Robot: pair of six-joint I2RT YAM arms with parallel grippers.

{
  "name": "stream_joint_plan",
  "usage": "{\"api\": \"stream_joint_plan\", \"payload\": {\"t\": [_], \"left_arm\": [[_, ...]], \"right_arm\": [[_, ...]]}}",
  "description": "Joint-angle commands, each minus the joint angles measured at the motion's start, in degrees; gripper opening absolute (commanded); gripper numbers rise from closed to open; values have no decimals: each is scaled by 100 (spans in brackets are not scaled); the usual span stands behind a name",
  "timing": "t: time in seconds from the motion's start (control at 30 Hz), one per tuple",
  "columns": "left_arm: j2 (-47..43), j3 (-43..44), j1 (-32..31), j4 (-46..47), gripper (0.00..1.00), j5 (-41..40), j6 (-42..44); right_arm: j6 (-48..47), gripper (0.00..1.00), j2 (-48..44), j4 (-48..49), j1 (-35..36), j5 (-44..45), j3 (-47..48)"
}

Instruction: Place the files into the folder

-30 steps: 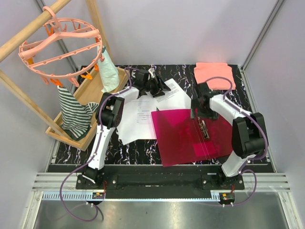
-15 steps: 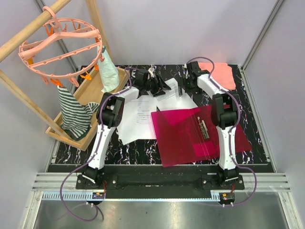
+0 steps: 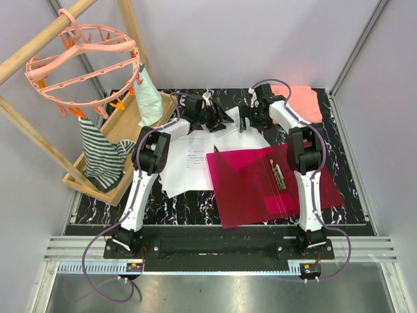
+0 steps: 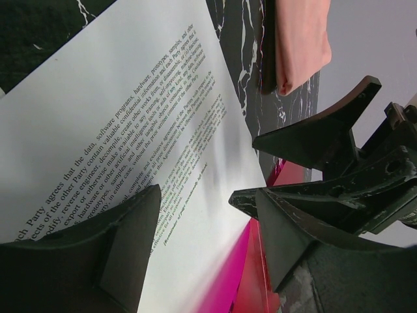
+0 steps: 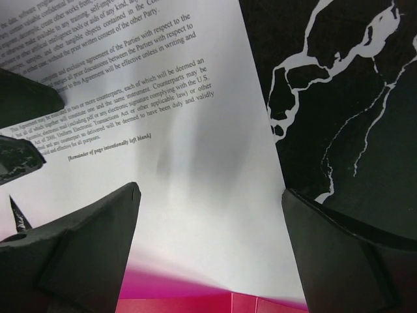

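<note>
folder [image 3: 254, 189] lies open and flat, crimson, with the metal clip [image 3: 279, 176] on its inner face, right of centre.

files [image 3: 186, 166]: white printed sheets fanned out off the folder's left side and past its far-left corner. The folder's left edge overlaps the nearest sheets. Not yet in the folder.

left gripper [image 3: 218, 122] sits just beyond the folder's far-left corner, over the top sheet. Jaws are parted and grasp nothing. Wrist view shows the printed page [image 4: 130, 111] under the left gripper [image 4: 205, 208], running down to the folder's pink edge [image 4: 234, 280]. Can't tell whether the fingertips touch the paper.

right gripper [image 3: 247, 124] sits just beyond the folder's far edge, close beside the left one and facing it. Jaws are spread wide and empty. In its wrist view the blank end of the same page [image 5: 195, 130] lies below the right gripper [image 5: 210, 195] and meets the folder [image 5: 195, 303]. That join is blurred, so I can't tell which lies on top. Black marble table [image 5: 352, 98] shows past the page's long edge.

salmon-pink folded cloth [image 3: 301, 101] lies beyond the folder's far-right corner, apart from it.

Well to the folder's left, a pink peg hanger [image 3: 81, 59] is on a wooden pole [image 3: 39, 49]. A striped cloth [image 3: 101, 153] hangs off it, with a wooden tray [image 3: 124, 127] below.
</note>
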Motion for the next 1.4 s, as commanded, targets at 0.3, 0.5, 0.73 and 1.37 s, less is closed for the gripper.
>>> {"api": "stream_joint_plan", "payload": {"t": [0.3, 0.5, 0.73, 1.37], "left_arm": [[212, -76, 44, -87, 68, -11, 105], [230, -24, 35, -87, 67, -20, 96], [98, -235, 62, 27, 67, -99, 114], [177, -305, 88, 265, 67, -46, -176]], "right_arm": [[157, 100, 380, 15, -77, -1460, 419], [86, 100, 477, 24, -130, -2128, 604], [-256, 100, 793, -151, -183, -469, 1394], [-960, 100, 1778, -1549, -34, -1723, 2494]]}}
